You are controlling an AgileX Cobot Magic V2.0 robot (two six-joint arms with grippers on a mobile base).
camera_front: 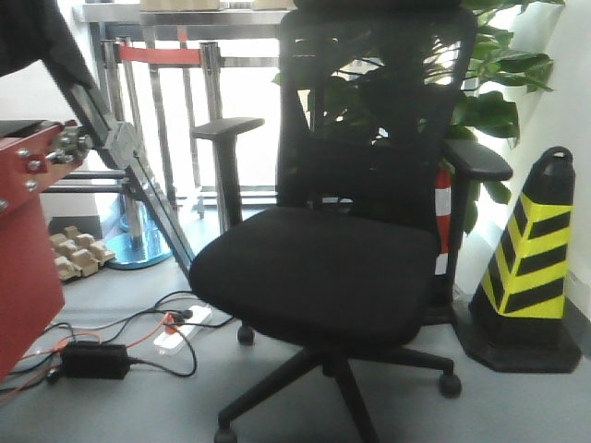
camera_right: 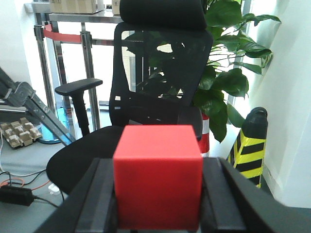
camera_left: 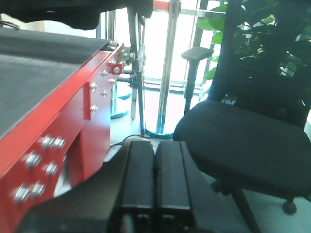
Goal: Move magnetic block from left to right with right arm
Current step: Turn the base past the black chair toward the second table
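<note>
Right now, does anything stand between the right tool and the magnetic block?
No. The magnetic block sits directly between the fingers of the right tool, nothing visible between them. Its destination is not in view.

The exterior front-facing camera sits low and faces the office chair (camera_front: 323, 268) at close range, with the red table frame (camera_front: 23, 249) at the left edge and the traffic cone (camera_front: 531, 258) at lower right. The left wrist camera looks forward along the left gripper (camera_left: 154, 150) at lower centre, with the same frame at left and the same chair at right. The right wrist camera looks along the right gripper (camera_right: 158, 165), the magnetic block (camera_right: 158, 194) filling the lower centre close to the lens, with chair and cone behind.
</note>
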